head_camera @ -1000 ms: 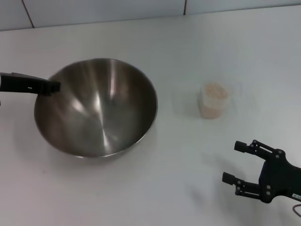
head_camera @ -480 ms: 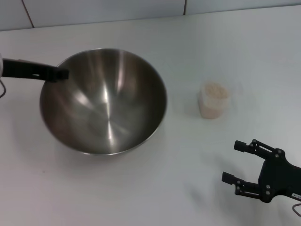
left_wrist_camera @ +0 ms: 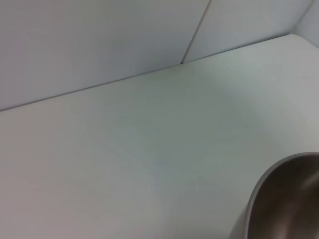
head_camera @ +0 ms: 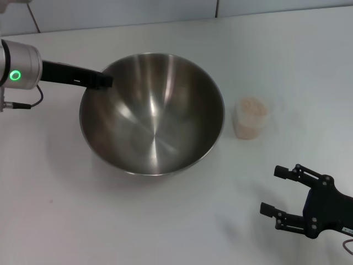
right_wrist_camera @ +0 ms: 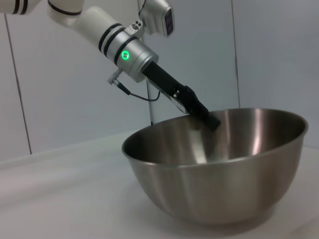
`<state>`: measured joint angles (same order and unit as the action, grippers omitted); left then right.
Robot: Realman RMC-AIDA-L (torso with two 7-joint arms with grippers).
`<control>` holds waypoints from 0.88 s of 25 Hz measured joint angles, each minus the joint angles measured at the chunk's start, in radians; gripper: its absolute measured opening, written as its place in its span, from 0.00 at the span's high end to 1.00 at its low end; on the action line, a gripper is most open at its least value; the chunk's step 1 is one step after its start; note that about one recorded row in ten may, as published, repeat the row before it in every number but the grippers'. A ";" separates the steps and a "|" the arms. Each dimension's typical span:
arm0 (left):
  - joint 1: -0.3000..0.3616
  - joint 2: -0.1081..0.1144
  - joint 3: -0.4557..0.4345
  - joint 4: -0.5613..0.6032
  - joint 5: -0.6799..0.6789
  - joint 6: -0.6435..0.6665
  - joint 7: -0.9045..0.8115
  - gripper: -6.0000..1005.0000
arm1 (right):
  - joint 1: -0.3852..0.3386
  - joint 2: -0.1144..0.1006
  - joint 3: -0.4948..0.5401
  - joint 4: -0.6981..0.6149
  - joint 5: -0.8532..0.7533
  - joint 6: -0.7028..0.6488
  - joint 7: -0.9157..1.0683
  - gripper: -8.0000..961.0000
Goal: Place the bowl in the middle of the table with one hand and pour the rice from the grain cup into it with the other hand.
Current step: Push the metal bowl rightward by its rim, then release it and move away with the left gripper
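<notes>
The steel bowl (head_camera: 154,127) stands near the middle of the white table (head_camera: 138,221); it also fills the right wrist view (right_wrist_camera: 219,184), and a piece of its rim (left_wrist_camera: 286,199) shows in the left wrist view. My left gripper (head_camera: 105,80) reaches in from the left and is shut on the bowl's far left rim, also visible as the left gripper (right_wrist_camera: 209,119) from across the table. The clear grain cup (head_camera: 251,117) stands upright just right of the bowl, with rice (head_camera: 251,106) in it. My right gripper (head_camera: 274,190) hovers open near the front right, well short of the cup.
A tiled white wall (head_camera: 110,11) runs along the table's far edge. A thin cable (head_camera: 25,104) hangs from the left arm. Bare tabletop lies in front of the bowl and behind the cup.
The left gripper has carried the bowl to the right, towards the table's middle and close to the cup. The right gripper and the cup have not moved.
</notes>
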<state>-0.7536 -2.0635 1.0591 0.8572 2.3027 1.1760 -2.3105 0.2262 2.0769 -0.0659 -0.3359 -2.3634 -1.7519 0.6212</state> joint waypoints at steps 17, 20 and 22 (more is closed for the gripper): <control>0.058 -0.007 0.020 0.114 -0.022 0.033 0.060 0.84 | 0.005 0.000 0.005 0.000 0.001 0.001 0.000 0.14; 0.135 -0.008 0.074 0.268 -0.075 0.069 0.108 0.70 | 0.002 0.000 0.037 0.000 0.008 0.003 0.006 0.14; 0.190 -0.007 0.101 0.347 -0.114 0.072 0.145 0.62 | 0.000 0.000 0.057 0.000 0.009 0.004 0.007 0.14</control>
<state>-0.5639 -2.0708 1.1596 1.2041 2.1886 1.2481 -2.1651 0.2264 2.0770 -0.0085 -0.3356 -2.3539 -1.7479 0.6281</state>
